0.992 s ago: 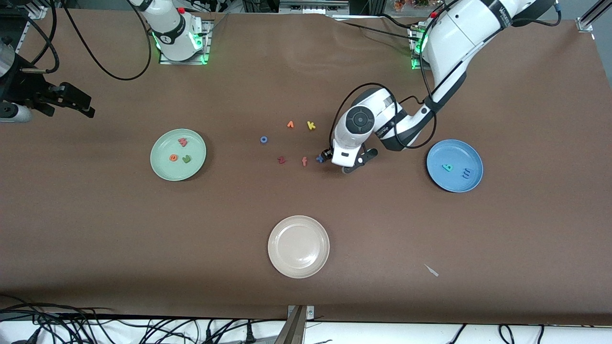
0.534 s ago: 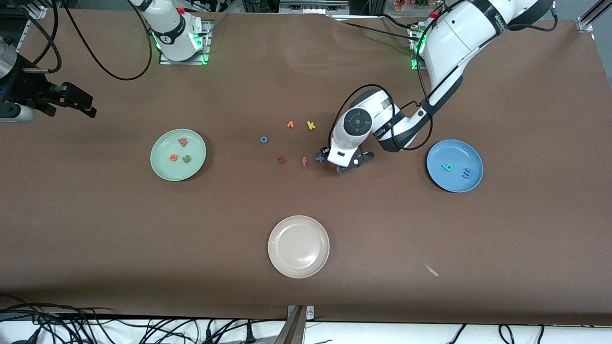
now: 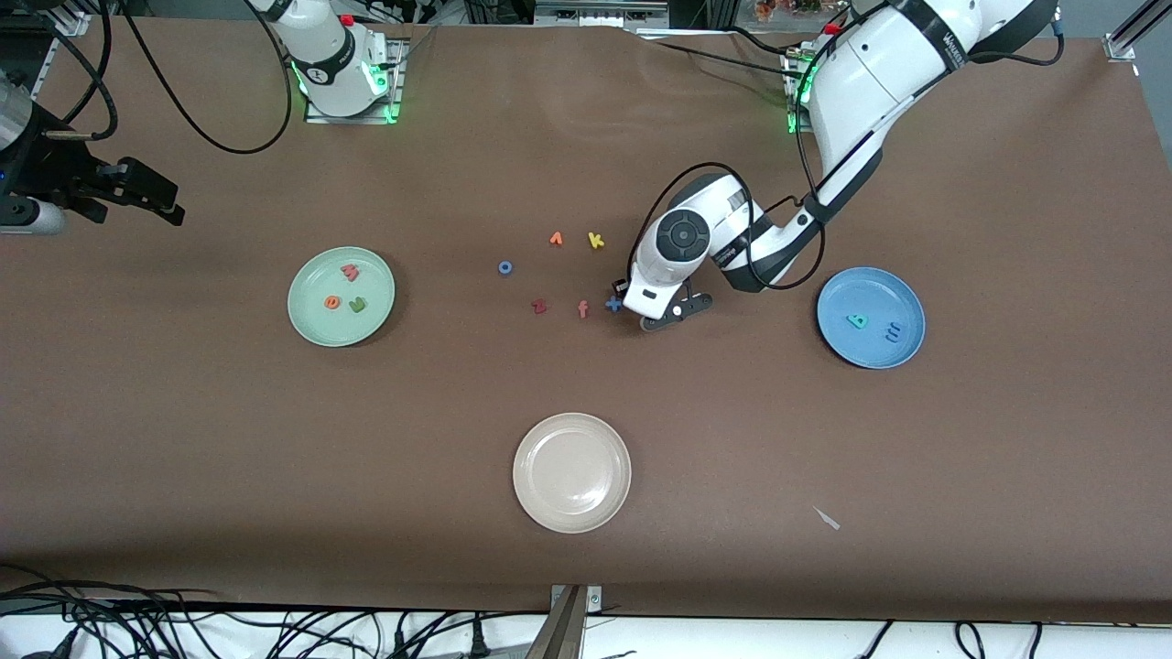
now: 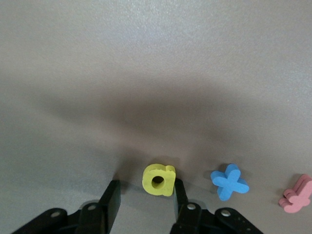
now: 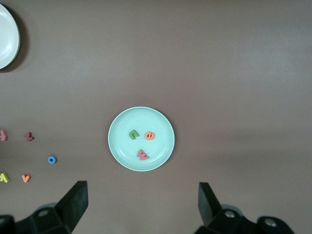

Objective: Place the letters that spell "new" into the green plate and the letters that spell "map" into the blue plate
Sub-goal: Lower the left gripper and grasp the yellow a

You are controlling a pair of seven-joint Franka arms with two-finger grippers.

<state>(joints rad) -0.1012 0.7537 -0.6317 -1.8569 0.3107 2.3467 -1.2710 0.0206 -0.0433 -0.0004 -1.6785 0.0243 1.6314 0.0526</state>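
My left gripper (image 4: 146, 191) is down at the table beside the blue plus sign (image 3: 613, 305), its jaws apart around the yellow p (image 4: 158, 179). One finger touches the p and a gap shows at the other. In the front view the hand (image 3: 655, 295) hides the p. The green plate (image 3: 316, 275) holds the coral w (image 3: 349, 272), the orange e (image 3: 332, 302) and the green n (image 3: 357, 305). On the blue plate (image 3: 861, 288) lie the teal a (image 3: 857, 320) and the blue m (image 3: 893, 333). My right gripper (image 5: 141, 195) waits open, high over the right arm's end of the table, with the green plate (image 5: 122, 146) below it.
Loose letters lie mid-table: a blue o (image 3: 504, 267), an orange letter (image 3: 556, 239), a yellow k (image 3: 595, 240), a dark red z (image 3: 538, 307) and a coral f (image 3: 582, 309). A cream-white plate (image 3: 540, 439) sits nearer the front camera. A white scrap (image 3: 827, 519) lies nearer still.
The left hand has shifted slightly toward the plus sign, and its jaws have narrowed around the yellow p. The right arm has not moved.
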